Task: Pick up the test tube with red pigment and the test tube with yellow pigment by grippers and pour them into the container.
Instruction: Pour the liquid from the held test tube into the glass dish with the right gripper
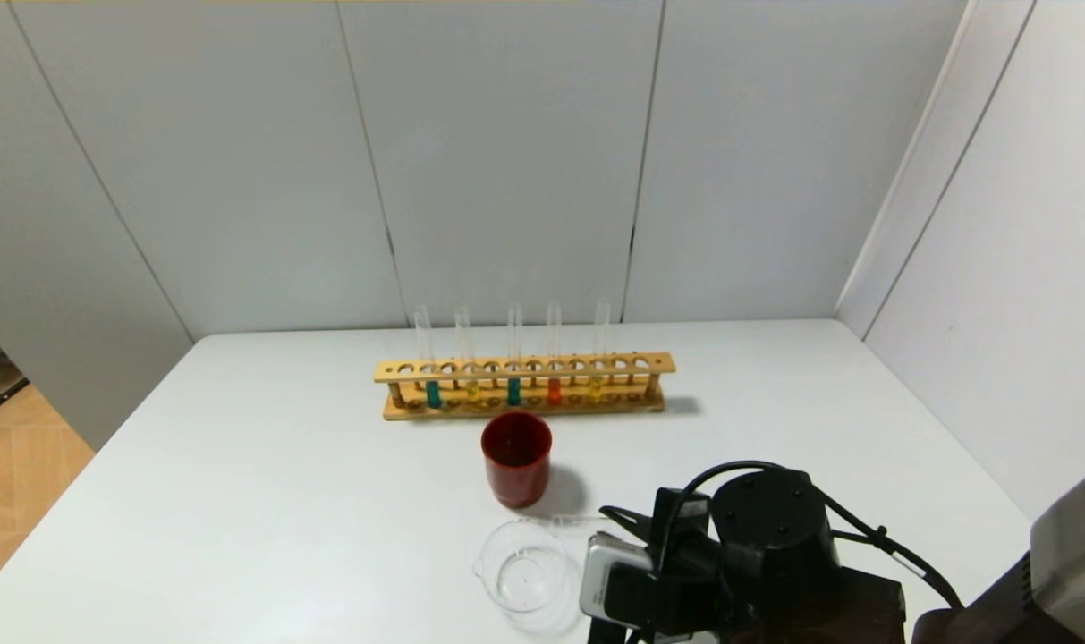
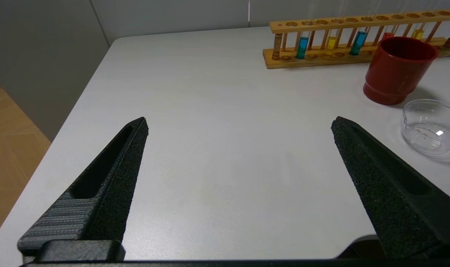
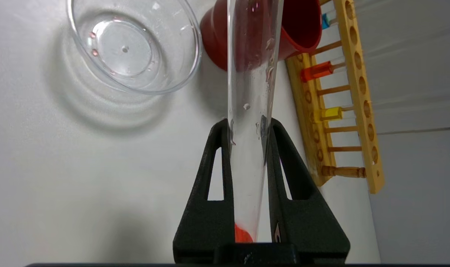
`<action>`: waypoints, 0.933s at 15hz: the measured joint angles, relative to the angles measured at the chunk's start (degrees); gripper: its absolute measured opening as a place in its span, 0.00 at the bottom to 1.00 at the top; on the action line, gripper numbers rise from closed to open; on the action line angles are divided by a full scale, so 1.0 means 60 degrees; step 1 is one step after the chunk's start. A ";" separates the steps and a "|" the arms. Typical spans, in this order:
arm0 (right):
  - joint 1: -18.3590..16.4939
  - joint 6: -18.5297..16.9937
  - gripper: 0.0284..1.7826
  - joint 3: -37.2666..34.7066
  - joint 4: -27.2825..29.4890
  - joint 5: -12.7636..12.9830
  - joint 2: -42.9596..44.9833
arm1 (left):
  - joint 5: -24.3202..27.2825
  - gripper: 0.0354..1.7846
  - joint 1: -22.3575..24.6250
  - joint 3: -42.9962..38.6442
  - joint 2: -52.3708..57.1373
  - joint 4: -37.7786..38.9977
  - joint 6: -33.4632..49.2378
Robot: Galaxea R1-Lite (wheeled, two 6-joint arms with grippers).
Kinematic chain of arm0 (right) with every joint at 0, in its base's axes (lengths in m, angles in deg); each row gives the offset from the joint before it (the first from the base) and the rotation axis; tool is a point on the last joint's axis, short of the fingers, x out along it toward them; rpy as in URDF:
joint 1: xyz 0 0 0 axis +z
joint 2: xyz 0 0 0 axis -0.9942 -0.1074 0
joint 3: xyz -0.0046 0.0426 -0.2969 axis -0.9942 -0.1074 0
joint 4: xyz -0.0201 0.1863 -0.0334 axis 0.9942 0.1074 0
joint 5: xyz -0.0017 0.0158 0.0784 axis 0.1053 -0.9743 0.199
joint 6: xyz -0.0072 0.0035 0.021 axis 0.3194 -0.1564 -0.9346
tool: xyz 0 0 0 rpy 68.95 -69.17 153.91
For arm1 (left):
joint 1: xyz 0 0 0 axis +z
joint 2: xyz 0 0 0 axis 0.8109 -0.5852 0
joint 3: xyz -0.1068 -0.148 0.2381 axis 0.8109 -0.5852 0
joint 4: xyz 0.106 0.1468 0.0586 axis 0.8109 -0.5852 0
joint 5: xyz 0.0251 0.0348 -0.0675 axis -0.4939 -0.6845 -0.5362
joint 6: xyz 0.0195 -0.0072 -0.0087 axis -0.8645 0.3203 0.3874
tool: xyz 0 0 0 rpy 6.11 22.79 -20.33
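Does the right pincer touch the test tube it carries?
Touching. The right wrist view shows the right pincer shut on the test tube with red pigment, both fingers against glass.

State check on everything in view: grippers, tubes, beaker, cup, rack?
left gripper: open, empty, over the table.
right gripper: shut on held test tube.
held test tube: roughly level, a little red liquid at its closed end.
glass beaker: upright, only red droplets inside.
red cup: upright.
wooden rack: holds five upright tubes.
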 joint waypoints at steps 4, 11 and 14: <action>-0.0002 0.0303 0.14 0.0675 0.1044 0.0262 0.0026 | 0.0000 0.98 0.0000 0.0000 0.0000 0.0004 0.0004; 0.0081 0.0876 0.14 0.1465 0.2050 0.0463 -0.0043 | 0.0000 0.98 0.0000 0.0000 0.0000 0.0000 0.0006; 0.0077 0.1388 0.14 0.1508 0.2078 0.0500 -0.0033 | 0.0000 0.98 0.0000 0.0000 0.0000 -0.0004 0.0006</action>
